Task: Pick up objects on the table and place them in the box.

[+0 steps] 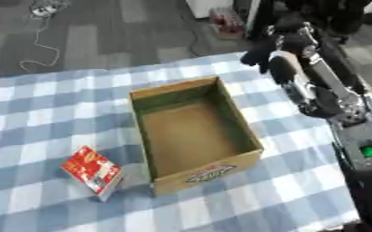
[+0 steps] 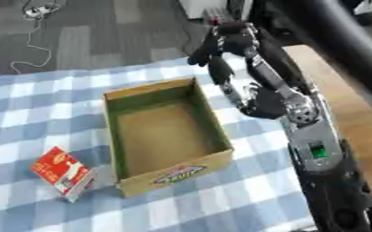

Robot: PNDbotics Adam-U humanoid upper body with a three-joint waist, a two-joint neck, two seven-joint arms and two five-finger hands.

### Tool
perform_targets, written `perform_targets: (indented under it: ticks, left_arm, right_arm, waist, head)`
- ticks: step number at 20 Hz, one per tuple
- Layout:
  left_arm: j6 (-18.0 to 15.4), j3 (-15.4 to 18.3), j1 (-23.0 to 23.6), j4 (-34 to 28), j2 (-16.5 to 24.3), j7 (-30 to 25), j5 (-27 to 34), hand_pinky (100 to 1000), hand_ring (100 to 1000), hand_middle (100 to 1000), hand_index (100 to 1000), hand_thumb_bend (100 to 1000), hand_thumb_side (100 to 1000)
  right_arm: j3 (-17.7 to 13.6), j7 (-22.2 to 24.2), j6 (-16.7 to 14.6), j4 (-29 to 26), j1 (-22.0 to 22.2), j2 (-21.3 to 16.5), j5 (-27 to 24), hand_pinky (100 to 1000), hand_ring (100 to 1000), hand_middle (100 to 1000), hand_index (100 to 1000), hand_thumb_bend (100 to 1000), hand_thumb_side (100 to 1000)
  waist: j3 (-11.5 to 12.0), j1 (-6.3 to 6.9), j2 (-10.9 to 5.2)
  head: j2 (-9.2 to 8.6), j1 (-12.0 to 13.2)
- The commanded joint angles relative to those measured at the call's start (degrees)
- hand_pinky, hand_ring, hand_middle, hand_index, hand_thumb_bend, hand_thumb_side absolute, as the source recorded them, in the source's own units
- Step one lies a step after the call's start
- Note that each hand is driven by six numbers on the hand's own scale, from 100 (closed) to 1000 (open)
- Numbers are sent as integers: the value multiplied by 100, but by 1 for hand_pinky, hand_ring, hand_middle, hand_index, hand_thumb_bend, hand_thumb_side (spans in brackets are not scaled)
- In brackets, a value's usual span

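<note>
Black right hand [image 2: 221,47]: raised past the far right corner of the box, fingers seen curled inward, nothing made out in them
Right arm [image 2: 300,118]: black and silver, brought in from the right side, a green light shown on the forearm
Box [image 1: 193,131]: open brown cardboard, set mid-table, nothing seen inside, a printed label on its near wall
Red and white packet [image 1: 94,171]: laid on the table just beside the box's near left corner
Table [image 1: 30,113]: covered by a blue and white checked cloth
</note>
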Motion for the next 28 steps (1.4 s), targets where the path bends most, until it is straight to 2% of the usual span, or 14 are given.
perform_targets:
  ticks: [1,4,8,9,10,11,12,13,14,16,19,20,23,28]
  left_arm:
    - [-63,-60,-72,-104,625,-233,-231,385,653,788,825,139,1000]
    - [-147,-225,-81,-104,1111,-419,-336,438,685,799,835,129,983]
    - [-323,-405,-241,-104,1630,-669,-557,516,709,803,841,192,912]
    - [-344,-464,-296,-104,1722,-747,-597,510,707,802,840,229,1000]
    - [-368,-525,-340,-104,1798,-833,-619,553,720,808,846,228,897]
    - [-408,-594,-393,-97,1869,-952,-630,546,718,807,845,223,899]
    - [-459,-663,-451,-78,1930,-1077,-631,586,731,813,849,247,894]
    - [-506,-712,-505,-42,1964,-1187,-621,583,730,813,849,245,894]
    - [-545,-751,-558,-8,2004,-1286,-632,656,745,815,853,273,897]
    - [-640,-856,-698,77,2065,-1485,-763,716,767,827,854,291,904]
    - [-834,-1055,-868,180,2110,-1674,-976,752,777,833,855,297,908]
    - [-901,-1121,-907,210,2123,-1725,-1034,851,811,851,860,322,904]
    - [-1089,-1364,-1073,267,2216,-1928,-1371,1000,866,872,871,358,904]
    - [-1340,-1771,-1274,331,2321,-2030,-2497,1000,974,938,894,416,874]
  right_arm:
    - [-52,-13,36,-77,-25,-73,39,375,334,469,650,100,1000]
    - [-33,-1,41,-77,-21,-86,42,375,334,469,651,100,1000]
    - [-9,40,43,-77,-25,-95,31,375,333,470,652,100,1000]
    - [-5,51,43,-77,-25,-95,26,375,333,470,652,100,1000]
    - [1,64,43,-77,-26,-95,22,375,333,470,653,100,1000]
    - [10,82,41,-77,-28,-95,17,374,333,470,653,100,1000]
    - [20,102,38,-77,-31,-94,11,374,333,470,654,100,1000]
    - [25,120,37,-77,-33,-92,5,374,333,470,654,100,1000]
    - [31,137,35,-77,-35,-91,-1,374,333,471,655,100,1000]
    - [41,176,31,-77,-43,-83,-13,374,333,471,655,100,1000]
    - [54,222,23,-77,-56,-75,-36,374,333,471,655,100,1000]
    - [56,233,21,-77,-61,-73,-42,374,333,471,654,100,1000]
    - [68,268,9,-77,-78,-64,-62,374,333,471,654,100,1000]
    - [97,323,-8,-77,-106,-48,-96,374,333,471,655,100,1000]
  waist:
    - [-19,37,-56]
    - [-49,62,-61]
    - [-82,90,-73]
    - [-90,94,-75]
    - [-98,99,-75]
    - [-106,102,-75]
    - [-117,106,-75]
    - [-122,107,-75]
    - [-132,111,-75]
    - [-152,116,-75]
    - [-177,122,-75]
    - [-184,125,-75]
    - [-214,135,-75]
    - [-264,149,-62]
  head:
    - [-1,-30]
    - [-1,34]
    - [-1,112]
    - [-1,127]
    - [-1,142]
    - [-1,155]
    - [-1,168]
    - [-1,174]
    - [-7,186]
    - [-28,206]
    - [-56,220]
    - [-64,219]
    - [-94,220]
    - [-124,225]
